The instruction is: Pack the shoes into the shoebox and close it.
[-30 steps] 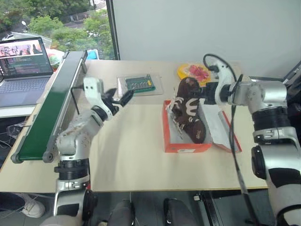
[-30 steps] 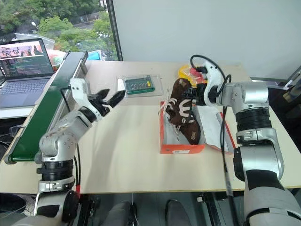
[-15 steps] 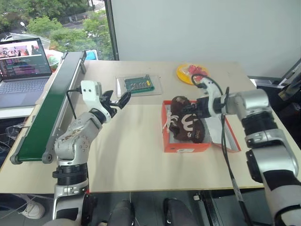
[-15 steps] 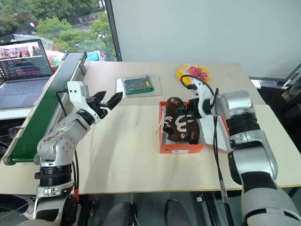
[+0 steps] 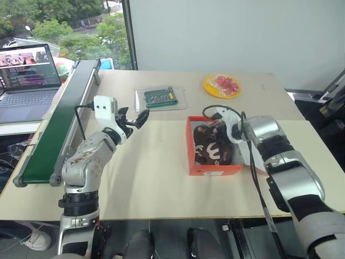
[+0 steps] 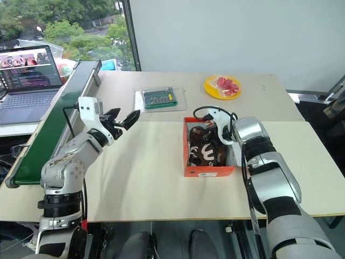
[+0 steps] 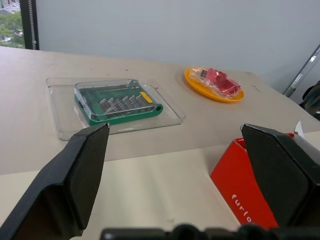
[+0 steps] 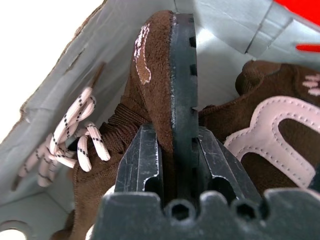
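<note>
Since the earlier frame the shoes (image 5: 212, 148) have dropped inside the shoebox (image 5: 213, 170). Right claw (image 8: 172, 150) pinches one shoe's sole, angled down. Left claw (image 5: 133, 119) gapes wide, level, left of the shoebox.

The shoebox (image 5: 214, 168) interior is taken up by the shoes (image 5: 213, 147) and by the right gripper (image 8: 172, 165), whose fingers are clamped on one shoe's sole edge, so little room is left inside. Bare table (image 5: 156, 178) is found from the box's 9 o'clock side across to the left gripper (image 5: 133, 118), held wide open above it. At the box's 11 o'clock a clear tray (image 5: 160, 98) is set, at 12 o'clock a yellow plate (image 5: 221, 85). The table's 9 o'clock edge is blocked by a green conveyor (image 5: 56, 124).
</note>
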Available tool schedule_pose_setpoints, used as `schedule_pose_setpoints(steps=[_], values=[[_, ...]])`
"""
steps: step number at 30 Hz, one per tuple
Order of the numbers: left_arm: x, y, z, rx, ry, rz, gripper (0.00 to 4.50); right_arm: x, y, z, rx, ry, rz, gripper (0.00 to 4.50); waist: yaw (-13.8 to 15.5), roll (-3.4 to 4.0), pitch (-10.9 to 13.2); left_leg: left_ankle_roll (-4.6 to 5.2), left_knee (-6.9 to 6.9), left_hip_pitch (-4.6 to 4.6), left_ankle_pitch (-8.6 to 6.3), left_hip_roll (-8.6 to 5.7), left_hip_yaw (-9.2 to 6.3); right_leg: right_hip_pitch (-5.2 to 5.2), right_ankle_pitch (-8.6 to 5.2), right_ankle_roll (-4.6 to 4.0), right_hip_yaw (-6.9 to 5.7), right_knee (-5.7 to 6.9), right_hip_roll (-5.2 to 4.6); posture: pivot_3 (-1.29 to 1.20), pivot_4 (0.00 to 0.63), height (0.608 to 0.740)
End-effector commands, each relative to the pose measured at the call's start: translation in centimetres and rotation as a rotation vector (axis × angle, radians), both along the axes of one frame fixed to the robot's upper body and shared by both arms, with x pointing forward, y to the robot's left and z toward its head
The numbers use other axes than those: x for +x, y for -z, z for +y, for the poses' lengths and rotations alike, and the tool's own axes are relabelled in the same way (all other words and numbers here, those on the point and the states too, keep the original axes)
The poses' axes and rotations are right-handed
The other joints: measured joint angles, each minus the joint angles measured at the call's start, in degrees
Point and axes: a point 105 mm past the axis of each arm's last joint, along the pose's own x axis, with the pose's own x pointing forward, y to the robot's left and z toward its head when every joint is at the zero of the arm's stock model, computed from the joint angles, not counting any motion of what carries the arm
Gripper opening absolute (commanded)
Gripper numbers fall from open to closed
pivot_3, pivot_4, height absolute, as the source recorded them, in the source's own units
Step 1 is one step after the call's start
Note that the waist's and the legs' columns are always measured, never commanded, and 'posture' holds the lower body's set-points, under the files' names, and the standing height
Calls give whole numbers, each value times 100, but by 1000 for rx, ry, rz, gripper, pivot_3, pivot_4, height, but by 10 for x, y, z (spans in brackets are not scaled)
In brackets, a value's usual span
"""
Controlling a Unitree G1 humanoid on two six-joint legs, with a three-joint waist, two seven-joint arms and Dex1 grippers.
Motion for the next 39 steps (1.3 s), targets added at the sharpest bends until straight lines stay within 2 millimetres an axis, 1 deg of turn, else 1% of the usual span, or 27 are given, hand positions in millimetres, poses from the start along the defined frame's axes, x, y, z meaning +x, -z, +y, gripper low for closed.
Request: schedule_pose_setpoints(steps=[1, 3, 5, 9, 10, 12, 14, 16, 17, 18, 21, 24, 27, 30, 31, 32, 33, 34, 36, 38, 39], values=[[-5, -15, -5, 10, 6, -68, 4500, -4, 30, -15, -96, 54, 58, 355, 1, -3, -2, 0, -2, 19, -1, 1, -1, 22, 0, 0, -3, -5, 0, 0, 150, 740], [-5, -15, -6, 8, 5, -68, 4500, -3, 34, -14, -99, 67, 58, 355, 0, -16, -12, 2, -5, 51, -4, 2, -3, 55, -1, -2, -9, -13, -1, 0, 150, 740], [-5, -14, -6, 8, 4, -69, 4500, -3, 37, -11, -91, 77, 59, 355, -4, -28, -22, 1, -7, 60, -5, 2, -4, 61, -2, -3, -8, -12, -2, 0, 150, 740], [-5, -14, -7, 8, 2, -70, 4500, 1, 33, 2, -23, 120, 62, 355, -22, -37, -33, 0, -9, 70, -5, 7, -6, 64, -3, -5, -3, -7, -1, 0, 150, 740], [-5, -13, -8, 7, 3, -70, 4500, 1, 29, 8, 16, 115, 79, 846, -25, -38, -33, -1, -9, 71, -5, 8, -7, 64, -3, -5, -2, -6, -1, 0, 150, 740], [-6, -12, -11, 17, 16, -68, 4500, 2, 16, 20, 77, 84, 81, 1481, -31, -34, -31, -1, -10, 70, -6, 8, -8, 61, -3, -6, 0, -5, -1, 0, 150, 740], [-7, -10, -13, 27, 32, -64, 4500, 4, 4, 27, 118, 75, 68, 2203, -33, -21, -23, -1, -16, 62, -5, 8, -8, 46, -4, -8, 4, -4, -1, 0, 150, 740], [-7, -9, -13, 32, 35, -62, 4500, 6, -8, 30, 141, 69, 51, 2866, -28, -7, -13, -2, -21, 46, -5, 7, -8, 33, -5, -8, 4, 2, 0, 0, 150, 740], [-6, -8, -13, 36, 37, -62, 4500, 7, -16, 32, 158, 70, 33, 3112, -24, -4, -11, -2, -22, 35, -5, 6, -7, 23, -5, -8, 4, 7, -1, 0, 150, 740], [-6, -8, -13, 42, 38, -62, 4500, 8, -24, 33, 178, 73, 20, 3640, -21, -3, -11, -2, -19, 18, -4, 6, -8, 11, -4, -8, 2, 15, -1, 0, 150, 740], [-4, -8, -14, 60, 52, -64, 4500, 11, -45, 32, 211, 80, -31, 4424, -15, 0, -9, -3, -12, -11, -3, 2, -8, -23, -3, -7, 8, 20, -5, 0, 150, 740], [-1, -10, -19, 74, 80, -68, 4500, 10, -70, 27, 248, 93, -82, 4424, -4, 4, -6, -4, -11, -24, -2, 0, -4, -35, -4, -7, 5, 18, -5, 0, 150, 740], [1, -10, -22, 84, 99, -70, 4500, 7, -85, 22, 264, 105, -119, 4424, -6, 4, -6, -3, -10, -34, -2, 1, -5, -41, -3, -7, 3, 18, -4, 0, 150, 740], [2, -10, -26, 97, 121, -72, 4500, -2, -100, 25, 327, 52, -139, 4424, -7, 5, -6, -3, -10, -35, -2, 1, -2, -43, -3, -7, 2, 17, -3, 0, 150, 740], [2, -10, -29, 109, 140, -71, 4500, -12, -113, 28, 391, -1, -144, 4424, -12, 5, -6, -3, -10, -36, -2, 1, -2, -43, -3, -7, 2, 16, -3, 0, 150, 740], [-6, -8, -39, 155, 240, -73, 4500, -27, -133, 23, 471, -63, -190, 4424, -9, 5, -6, -3, -10, -35, -2, 1, -2, -43, -3, -7, 3, 14, -3, 0, 150, 740], [-12, -6, -45, 188, 314, -72, 4500, -40, -147, 18, 514, -108, -224, 4424, 9, 6, -3, -2, -10, -37, -2, 0, -2, -43, -3, -7, 1, 12, -2, 0, 150, 740], [-19, -4, -52, 217, 393, -66, 4500, -51, -153, 12, 527, -127, -249, 4424, 20, 13, 1, -2, -8, -46, -2, 2, -6, -46, -4, -7, -5, 14, 1, 0, 150, 740], [-29, -1, -59, 242, 506, -56, 4500, -64, -156, 0, 531, -106, -271, 4424, 46, 18, 4, -2, -8, -50, -2, 0, -8, -47, -3, -6, -8, 18, -3, 0, 150, 740], [-36, 0, -64, 266, 621, -46, 4500, -77, -158, -16, 547, -44, -298, 3926, 58, 17, 4, 1, -7, -48, -4, 1, -6, -42, -3, -5, -8, 9, -3, 0, 150, 740], [-37, 0, -66, 272, 662, -42, 4500, -84, -159, -23, 554, -15, -306, 3813, 62, 17, 4, 2, -5, -46, -4, 1, -6, -40, -4, -5, -8, -3, -3, 0, 150, 740]])
